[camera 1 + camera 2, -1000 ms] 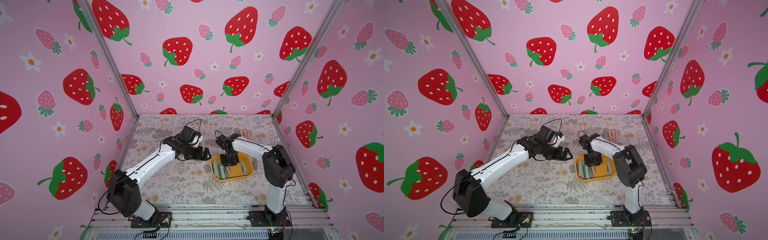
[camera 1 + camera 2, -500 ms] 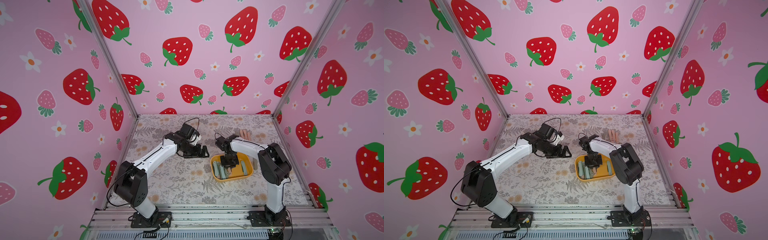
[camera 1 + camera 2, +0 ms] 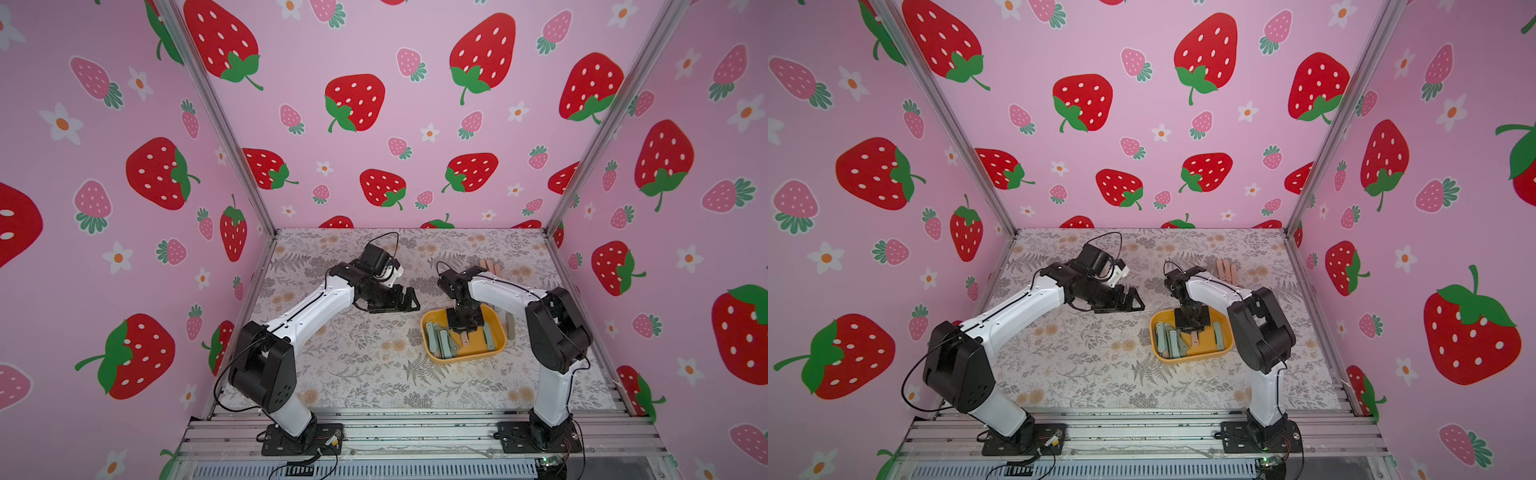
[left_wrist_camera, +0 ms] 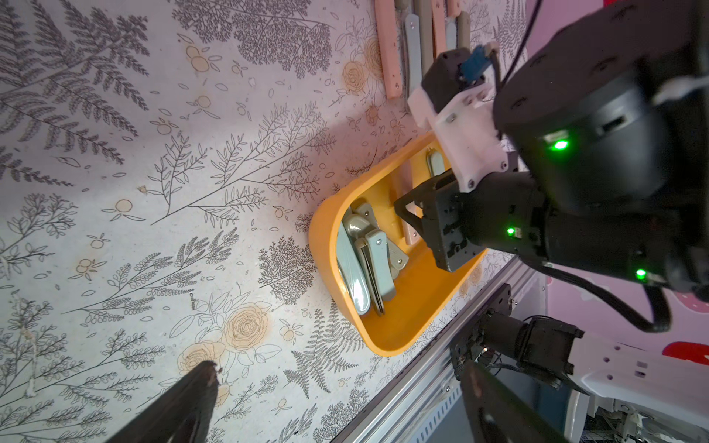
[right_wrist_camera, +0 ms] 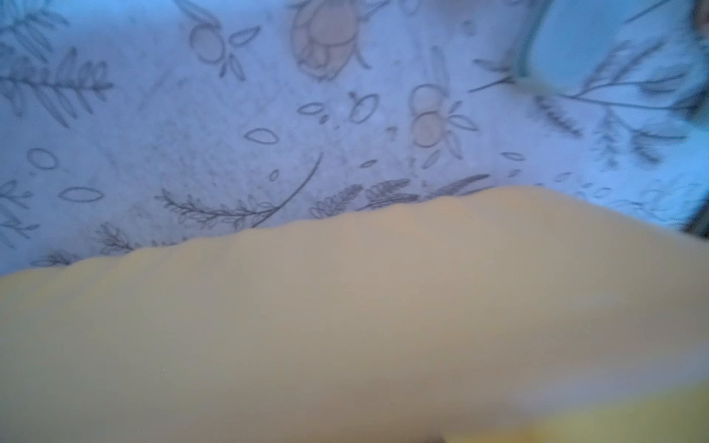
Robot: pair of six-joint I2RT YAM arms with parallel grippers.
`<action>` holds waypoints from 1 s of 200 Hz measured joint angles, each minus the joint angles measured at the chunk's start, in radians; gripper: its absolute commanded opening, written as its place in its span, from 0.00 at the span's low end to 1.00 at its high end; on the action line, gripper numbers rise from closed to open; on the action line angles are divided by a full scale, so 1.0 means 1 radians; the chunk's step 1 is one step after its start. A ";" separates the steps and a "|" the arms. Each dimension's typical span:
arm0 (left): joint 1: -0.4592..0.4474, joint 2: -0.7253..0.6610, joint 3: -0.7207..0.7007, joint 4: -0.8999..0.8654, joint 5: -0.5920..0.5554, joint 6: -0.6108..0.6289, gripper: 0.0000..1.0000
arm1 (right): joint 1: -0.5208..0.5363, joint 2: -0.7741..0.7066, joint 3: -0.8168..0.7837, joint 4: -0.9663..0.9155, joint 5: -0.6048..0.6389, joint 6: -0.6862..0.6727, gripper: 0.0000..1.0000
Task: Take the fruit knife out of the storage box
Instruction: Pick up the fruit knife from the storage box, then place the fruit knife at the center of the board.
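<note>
Floral tabletop (image 3: 365, 374), one storage box (image 3: 465, 358); left tool (image 3: 411, 300) agape, right tool (image 3: 462, 329) clamping pink fruit knife (image 3: 466, 340)

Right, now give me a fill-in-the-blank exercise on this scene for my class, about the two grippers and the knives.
1. The right gripper reaches down into the ___.
2. The left gripper hangs over the table with jaws ___.
3. Apart from the pink knife, the knives in there are ___.
Missing words: box; open; green.
</note>
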 measured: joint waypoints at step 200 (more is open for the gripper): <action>0.008 0.315 0.478 0.023 -0.019 -0.071 0.99 | -0.248 0.365 0.813 -0.143 -0.006 -0.150 0.15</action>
